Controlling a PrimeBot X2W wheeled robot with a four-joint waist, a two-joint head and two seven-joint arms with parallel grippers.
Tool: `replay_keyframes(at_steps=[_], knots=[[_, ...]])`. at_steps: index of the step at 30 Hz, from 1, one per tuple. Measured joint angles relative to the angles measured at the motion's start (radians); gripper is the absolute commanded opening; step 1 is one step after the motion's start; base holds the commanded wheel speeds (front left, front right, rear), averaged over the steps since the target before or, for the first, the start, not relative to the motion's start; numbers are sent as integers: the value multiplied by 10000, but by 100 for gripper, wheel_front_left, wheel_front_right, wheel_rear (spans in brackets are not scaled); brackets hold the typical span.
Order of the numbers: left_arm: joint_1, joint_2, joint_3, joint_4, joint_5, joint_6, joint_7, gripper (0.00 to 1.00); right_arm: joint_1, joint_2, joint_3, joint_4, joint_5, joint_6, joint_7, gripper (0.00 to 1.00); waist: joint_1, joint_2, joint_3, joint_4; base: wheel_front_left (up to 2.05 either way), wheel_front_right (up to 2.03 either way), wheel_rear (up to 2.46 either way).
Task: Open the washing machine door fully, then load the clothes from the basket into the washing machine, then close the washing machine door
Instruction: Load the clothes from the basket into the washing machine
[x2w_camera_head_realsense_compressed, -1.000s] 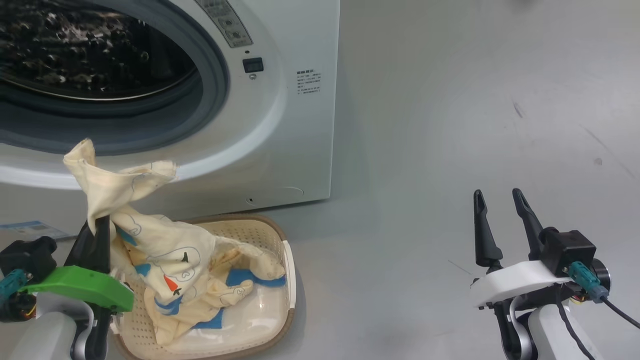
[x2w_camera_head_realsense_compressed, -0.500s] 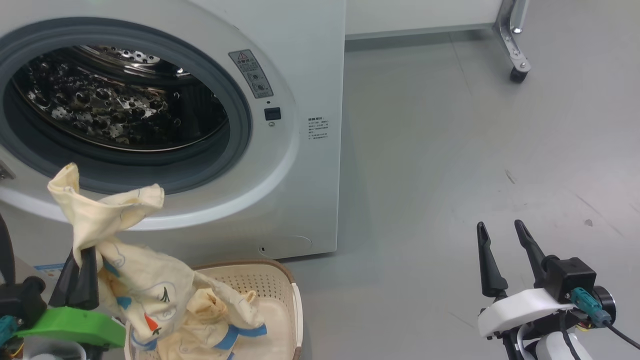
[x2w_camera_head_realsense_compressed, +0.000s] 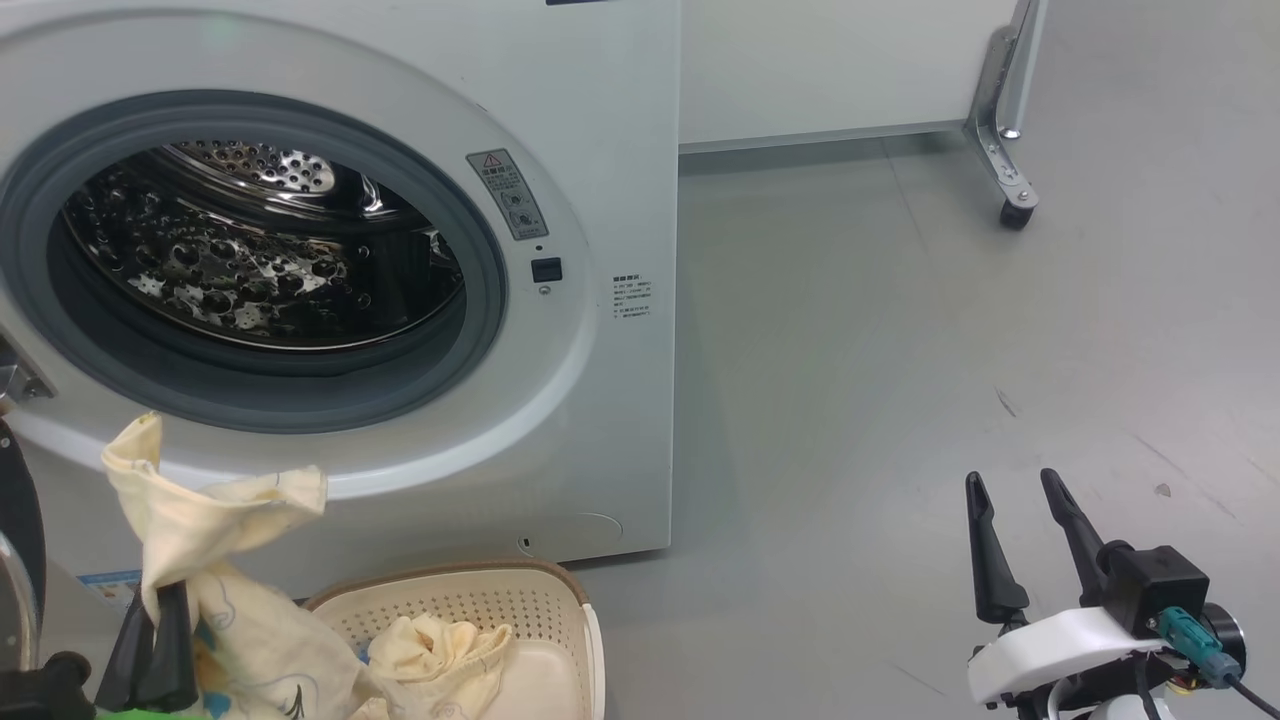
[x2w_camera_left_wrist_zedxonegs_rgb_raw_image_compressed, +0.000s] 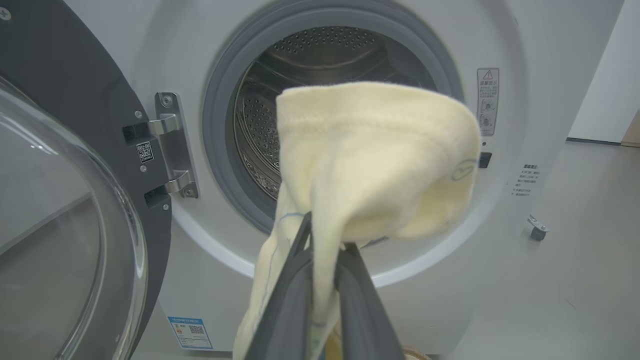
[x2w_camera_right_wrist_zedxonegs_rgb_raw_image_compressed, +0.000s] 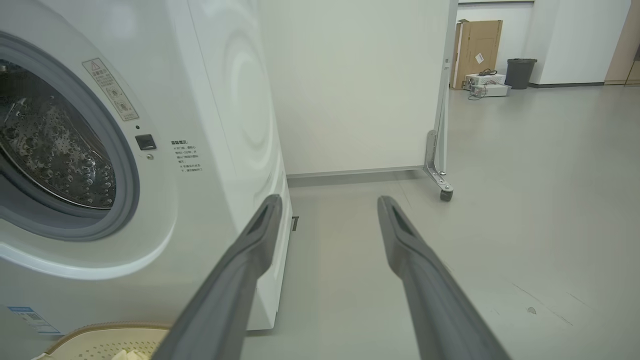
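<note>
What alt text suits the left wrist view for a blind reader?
The left gripper is shut on a soft pale yellow garment before the perforated steel drum of the white washing machine. The round black-rimmed glass door stands open beside it.

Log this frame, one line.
door open | left gripper shut on garment, outside drum | right gripper open, empty | basket: cloth inside | phase: loading
</note>
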Motion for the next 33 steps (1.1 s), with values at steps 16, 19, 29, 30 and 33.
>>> replay_keyframes(at_steps=[16, 19, 29, 30, 33], knots=[[520, -405, 58, -497, 100, -242, -2, 0, 193, 29, 125, -568, 69, 0, 186, 100, 0, 0, 433, -180, 0, 0, 0], [361, -466, 142, -499, 86, -336, -2, 0, 192, 67, 167, -721, 67, -2, 198, 100, 0, 0, 717, -236, 0, 0, 0], [-1671, -265, 345, -362, 21, -767, -2, 0, 55, 290, 405, -1118, 12, -15, 284, 100, 1, 0, 1923, -455, 0, 0, 0], [-1906, -213, 349, -326, 21, -805, 0, 0, 27, 309, 437, -1137, -10, -17, 284, 100, 1, 0, 2056, -481, 0, 0, 0], [-2612, -8, 449, -196, 6, -888, 21, 0, -125, 351, 552, -1206, -40, -50, 284, 100, 2, 0, 2467, -565, 0, 0, 0]])
